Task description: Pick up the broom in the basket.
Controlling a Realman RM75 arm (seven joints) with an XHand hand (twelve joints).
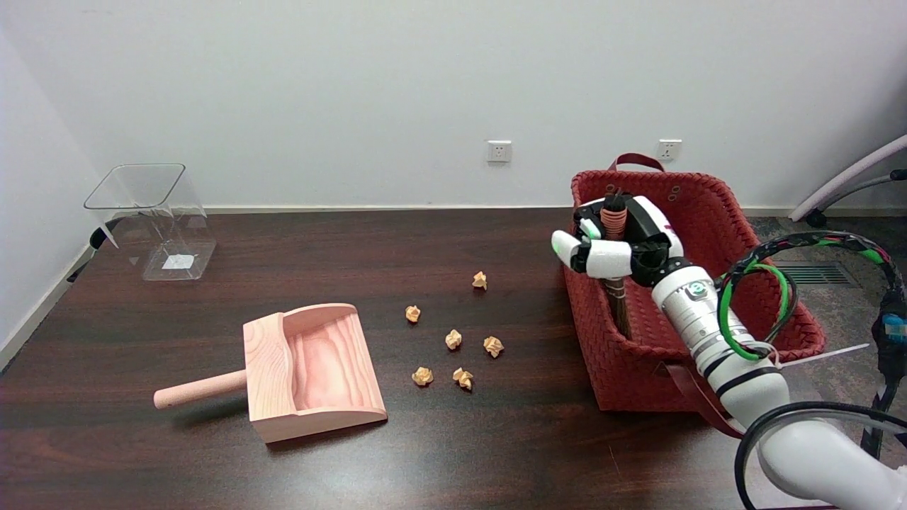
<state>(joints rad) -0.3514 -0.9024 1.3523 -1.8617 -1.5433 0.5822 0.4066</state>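
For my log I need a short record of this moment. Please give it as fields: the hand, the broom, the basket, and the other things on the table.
hand: right hand grips the broom
broom: upright, lower end inside the basket
basket: red woven, at the table's right end
dustpan: wooden, left of the paper balls
paper balls: six, scattered mid-table
bin: clear, far left

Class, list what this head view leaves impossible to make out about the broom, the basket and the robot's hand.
- Brown broom: its bristle end, hidden by the red woven basket wall.
- Broom handle's middle: covered by the right hand.
- Basket floor: hidden by the arm.
- Grip firmness: cannot tell.
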